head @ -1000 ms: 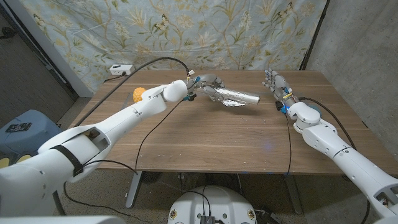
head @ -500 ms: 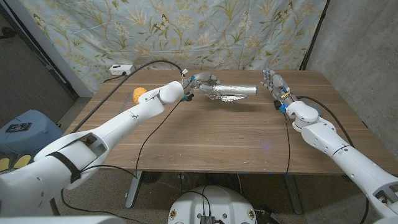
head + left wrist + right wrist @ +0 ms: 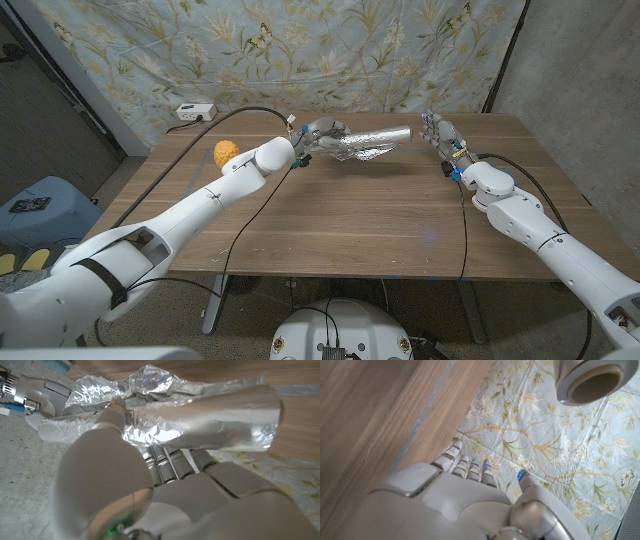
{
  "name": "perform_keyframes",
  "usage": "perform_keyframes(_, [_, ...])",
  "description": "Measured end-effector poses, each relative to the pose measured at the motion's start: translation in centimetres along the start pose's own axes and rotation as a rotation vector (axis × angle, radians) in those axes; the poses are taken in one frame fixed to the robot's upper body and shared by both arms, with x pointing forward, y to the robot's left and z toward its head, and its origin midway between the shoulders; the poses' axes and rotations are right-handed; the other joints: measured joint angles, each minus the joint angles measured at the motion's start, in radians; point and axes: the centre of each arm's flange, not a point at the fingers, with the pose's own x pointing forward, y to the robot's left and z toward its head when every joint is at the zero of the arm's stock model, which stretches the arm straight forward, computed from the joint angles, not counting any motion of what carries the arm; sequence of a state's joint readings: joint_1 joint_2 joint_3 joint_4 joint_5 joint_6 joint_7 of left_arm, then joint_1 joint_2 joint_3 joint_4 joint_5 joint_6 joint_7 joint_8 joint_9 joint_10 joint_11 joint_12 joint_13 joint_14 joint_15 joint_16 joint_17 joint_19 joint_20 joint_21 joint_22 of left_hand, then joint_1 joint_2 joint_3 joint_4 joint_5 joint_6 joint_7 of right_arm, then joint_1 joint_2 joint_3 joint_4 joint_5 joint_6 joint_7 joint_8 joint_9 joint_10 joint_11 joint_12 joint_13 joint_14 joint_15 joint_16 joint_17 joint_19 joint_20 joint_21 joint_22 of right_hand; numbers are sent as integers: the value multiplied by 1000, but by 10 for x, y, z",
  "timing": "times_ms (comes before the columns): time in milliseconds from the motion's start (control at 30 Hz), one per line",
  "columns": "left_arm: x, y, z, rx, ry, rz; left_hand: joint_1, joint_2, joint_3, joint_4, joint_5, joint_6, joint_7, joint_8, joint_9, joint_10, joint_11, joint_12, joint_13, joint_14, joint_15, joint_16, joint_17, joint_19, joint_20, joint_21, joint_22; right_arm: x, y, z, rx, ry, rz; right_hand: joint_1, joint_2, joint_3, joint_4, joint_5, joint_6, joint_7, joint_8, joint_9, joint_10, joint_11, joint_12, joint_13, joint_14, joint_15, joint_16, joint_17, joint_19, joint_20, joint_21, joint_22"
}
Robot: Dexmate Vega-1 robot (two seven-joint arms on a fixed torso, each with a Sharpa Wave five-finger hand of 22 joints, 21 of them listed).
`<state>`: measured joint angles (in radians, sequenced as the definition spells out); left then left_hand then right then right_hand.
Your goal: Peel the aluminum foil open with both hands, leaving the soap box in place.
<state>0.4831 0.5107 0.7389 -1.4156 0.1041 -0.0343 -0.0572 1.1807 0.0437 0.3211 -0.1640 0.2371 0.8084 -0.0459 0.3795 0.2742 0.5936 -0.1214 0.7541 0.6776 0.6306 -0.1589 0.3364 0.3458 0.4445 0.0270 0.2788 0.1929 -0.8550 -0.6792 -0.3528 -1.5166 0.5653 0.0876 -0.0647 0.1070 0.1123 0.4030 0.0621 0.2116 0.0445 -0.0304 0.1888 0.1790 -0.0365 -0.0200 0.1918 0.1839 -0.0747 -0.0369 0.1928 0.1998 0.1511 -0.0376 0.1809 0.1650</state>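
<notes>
The roll of aluminum foil hangs above the bench (image 3: 350, 215), gripped at one end by the left robot hand (image 3: 322, 135), whose thumb presses into crumpled foil. The right robot hand (image 3: 440, 135) stands just beside the roll's free end, fingers straight and apart, holding nothing. The foil looks thin, light and easily torn, stiff only where it hugs the cardboard tube; the loose, wrinkled flap beside the left thumb seems the best place to pinch and peel.

Lab setup: floral backdrop cloth (image 3: 300, 45), concrete wall (image 3: 580, 60), power strip (image 3: 195, 112).
</notes>
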Motion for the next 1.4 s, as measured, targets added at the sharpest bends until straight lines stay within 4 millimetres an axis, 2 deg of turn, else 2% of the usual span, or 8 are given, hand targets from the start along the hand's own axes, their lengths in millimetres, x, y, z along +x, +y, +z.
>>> perform_keyframes(533, [-11,-2,1,-113,23,40,0,0,0,0,11,1,1,0,0,0,0,0,0,11,11,-4,5,-5,5,0,5,-1,5,-2,-12,15,20,0,0,3,3,0,0,0,0,0,0,0,0,0,0,0,0,0,0,0,0,0])
perform_keyframes(867, [-17,-6,-6,-189,49,60,0,0,0,0,11,1,1,0,0,0,0,0,0,11,11,-4,9,-5,5,7,5,-1,9,-1,-33,27,31,0,0,7,-1,-5,0,0,0,0,0,0,0,0,0,0,0,3,0,0,0,0])
perform_keyframes(933, [-19,-6,-8,-232,57,69,0,0,0,0,16,1,1,0,0,0,0,0,0,11,11,-4,9,-5,5,7,5,-1,13,5,-43,17,42,0,0,7,-1,-5,0,0,0,0,0,0,0,0,0,0,0,3,0,0,0,0])
perform_keyframes(1400, [-32,-14,-22,-376,95,86,0,0,0,0,19,1,1,0,0,0,0,0,0,18,18,-7,9,-5,5,7,5,-3,24,10,-83,21,69,0,0,7,-1,-4,4,4,0,0,-5,5,0,0,0,0,0,3,0,0,0,0])
